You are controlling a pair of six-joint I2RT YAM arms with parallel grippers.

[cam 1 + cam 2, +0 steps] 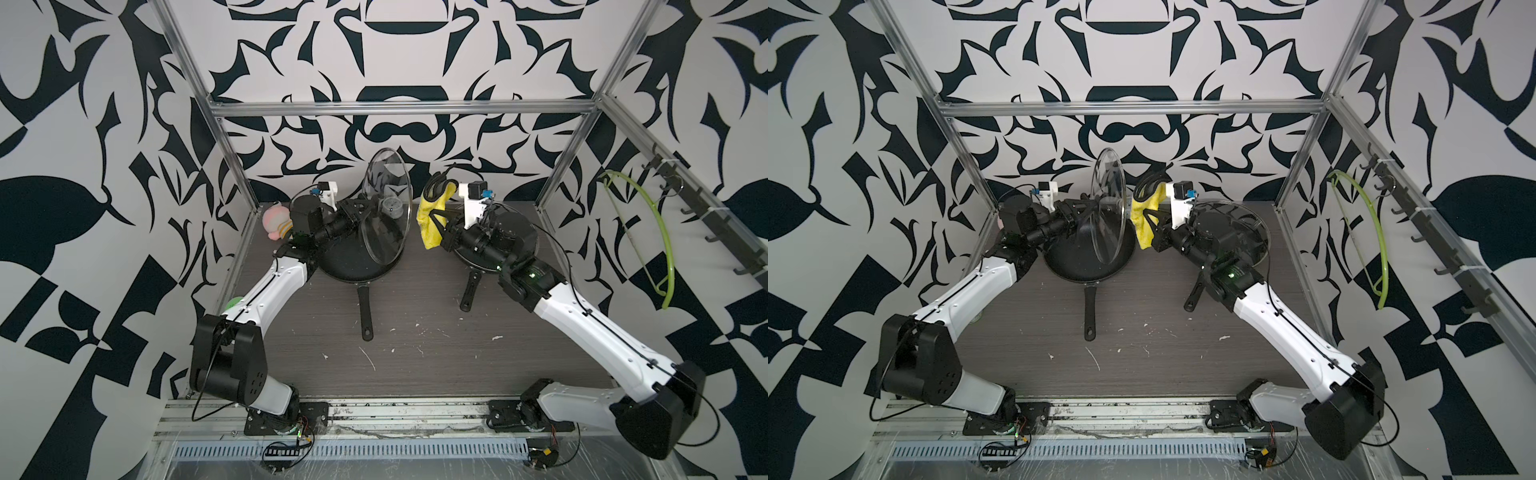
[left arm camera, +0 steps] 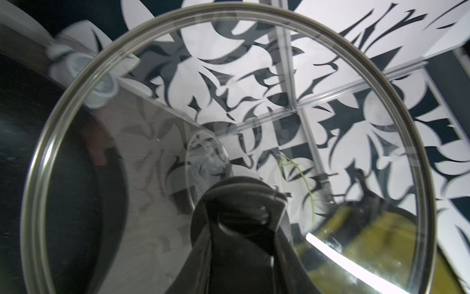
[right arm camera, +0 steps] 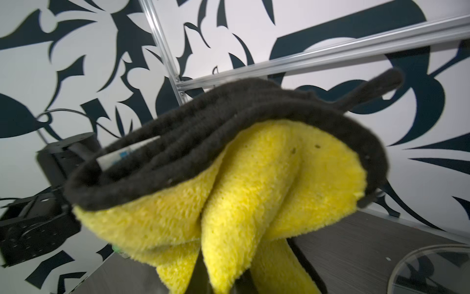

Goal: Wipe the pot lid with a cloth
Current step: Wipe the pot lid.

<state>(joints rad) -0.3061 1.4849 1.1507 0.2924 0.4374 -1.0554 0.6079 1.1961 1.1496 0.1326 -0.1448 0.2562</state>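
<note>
Pressing the cloth (image 1: pixel 427 232), gripped by the right end effector (image 1: pixel 436 218), the lid (image 1: pixel 386 245) could be twisted from the left end effector (image 1: pixel 360 208), apparently clamped on its knob (image 2: pixel 239 201).

Robotics lab cell, aluminium frame (image 1: pixel 399 109), patterned walls (image 1: pixel 62 124), mounting rail (image 1: pixel 395 411)

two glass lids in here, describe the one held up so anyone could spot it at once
Start at the large black frying pan in the middle of the dark table. Just above it the left claw holds a clear, metal-rimmed glass lid by its knob. Unlike the other lid, lying flat on the smaller pan, it stands on edge, beside the yellow cloth.
</note>
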